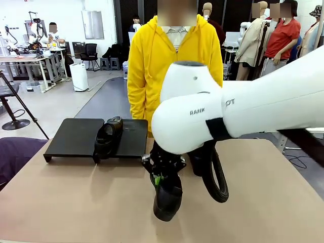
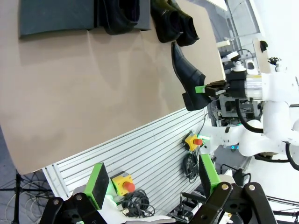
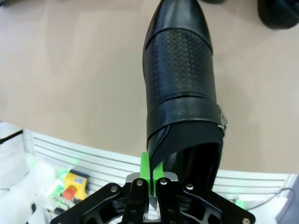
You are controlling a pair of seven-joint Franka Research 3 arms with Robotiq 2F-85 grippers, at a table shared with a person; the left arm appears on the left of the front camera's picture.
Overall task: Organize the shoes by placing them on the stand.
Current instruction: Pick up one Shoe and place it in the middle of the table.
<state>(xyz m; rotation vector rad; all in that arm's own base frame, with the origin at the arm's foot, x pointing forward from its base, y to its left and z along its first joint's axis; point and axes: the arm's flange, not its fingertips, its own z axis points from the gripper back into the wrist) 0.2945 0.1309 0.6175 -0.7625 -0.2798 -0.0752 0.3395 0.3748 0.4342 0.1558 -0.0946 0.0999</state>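
Shoe aloft: a pointed black dress shoe [image 3: 180, 84] hangs from the right gripper [image 3: 152, 171], whose green pads [image 3: 145, 164] are pressed together on the thin leather edge of the shoe's opening beside the heel. The shoe's toe points away from the wrist towards the far side of the table [image 1: 76, 202]. A dotted panel crosses its upper, and a small metal buckle [image 3: 223, 119] shows on one side. In the front view the shoe [image 1: 168, 200] dangles below the gripper [image 1: 161, 178] near the middle of the table, and it appears to hang just clear of the tabletop, though the angle leaves that uncertain.

The stand [image 1: 71, 139] sits on the table's far left part, well apart from the lifted shoe. A second shoe [image 1: 109, 135] rests on it near the join of its two panels. Two more shoes [image 2: 174, 21] stand on the bare tabletop just beside the stand's right end, beyond and to the right of the raised shoe [image 2: 187, 74].

The left gripper [image 2: 153, 179] is back over the robot's edge of the table, its fingers spread wide with nothing between them.

A person in a yellow hooded top [image 1: 172, 55] stands at the far side, behind the stand.
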